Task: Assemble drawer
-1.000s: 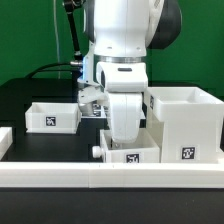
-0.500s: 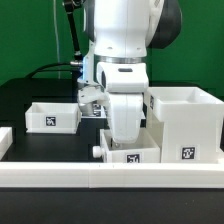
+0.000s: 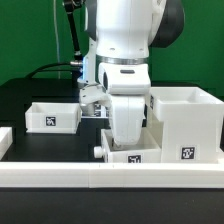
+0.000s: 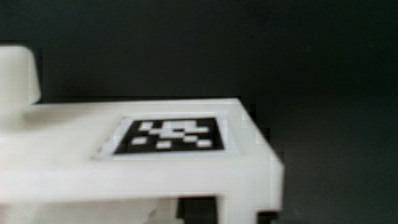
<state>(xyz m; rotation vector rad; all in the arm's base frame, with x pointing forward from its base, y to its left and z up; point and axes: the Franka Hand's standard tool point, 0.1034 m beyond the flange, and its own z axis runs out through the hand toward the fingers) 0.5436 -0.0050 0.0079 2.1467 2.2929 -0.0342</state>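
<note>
A small white knobbed tray [image 3: 131,156] sits at the front centre, against the tall white box housing [image 3: 186,124] on the exterior view's right. My gripper [image 3: 127,138] reaches down into this tray. In the wrist view the tray [image 4: 107,175] fills the lower part of the frame, with a black-and-white tag [image 4: 178,136] and its knob [image 4: 15,75]. My gripper [image 4: 237,210] has a dark finger on each side of the tray's wall and looks shut on it. A second small tray [image 3: 52,115] lies on the exterior view's left.
A long low white border rail [image 3: 100,182] runs along the front, and a short piece of rail [image 3: 4,140] shows at the left edge. The table top is black. A green wall stands behind the arm.
The arm has shifted very slightly; the tray under the gripper has hardly moved. The other tray and the box housing stay where they were.
</note>
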